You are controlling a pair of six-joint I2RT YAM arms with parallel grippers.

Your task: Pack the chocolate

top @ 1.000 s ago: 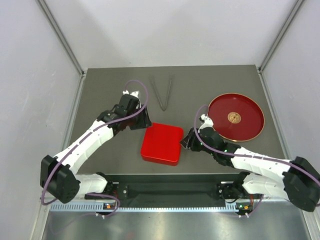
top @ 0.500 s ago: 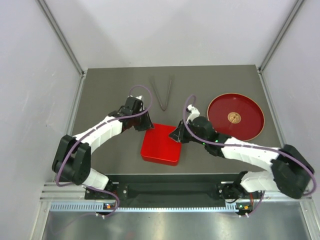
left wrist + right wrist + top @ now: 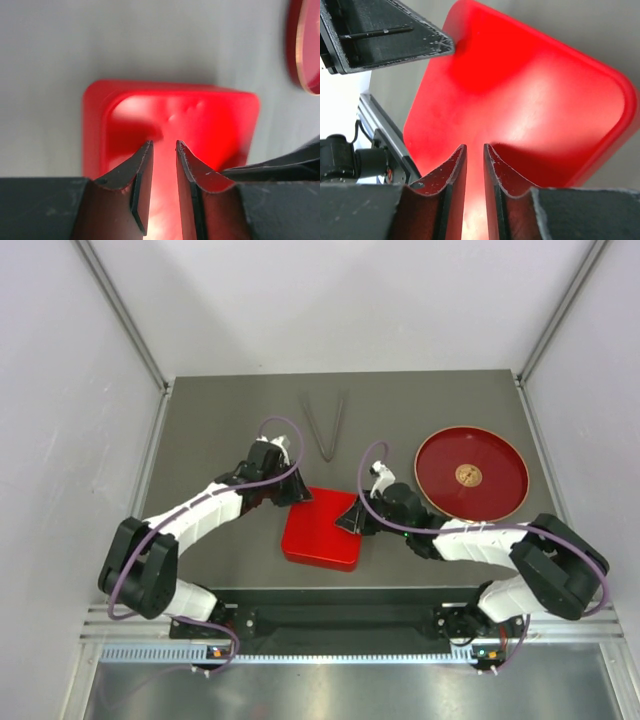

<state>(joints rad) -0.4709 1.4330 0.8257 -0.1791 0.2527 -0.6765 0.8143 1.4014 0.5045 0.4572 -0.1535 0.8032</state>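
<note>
A flat red square lid (image 3: 322, 528) lies closed at the table's near middle. No chocolate pieces show; whatever is beneath the lid is hidden. My left gripper (image 3: 297, 495) is over the lid's far left corner. In the left wrist view it (image 3: 164, 145) hangs just above the lid (image 3: 175, 120), jaws nearly together, nothing between them. My right gripper (image 3: 348, 523) is over the lid's right part. In the right wrist view it (image 3: 475, 147) is low over the lid (image 3: 520, 100), jaws nearly together and empty.
A round dark red plate (image 3: 472, 473) with a small tan spot at its centre sits at the right; its edge shows in the left wrist view (image 3: 305, 45). Dark tongs (image 3: 325, 425) lie at the back middle. Grey walls enclose the table.
My right gripper has moved left from beside the lid's right edge to over the lid. My left gripper has come down over the lid's far left corner.
</note>
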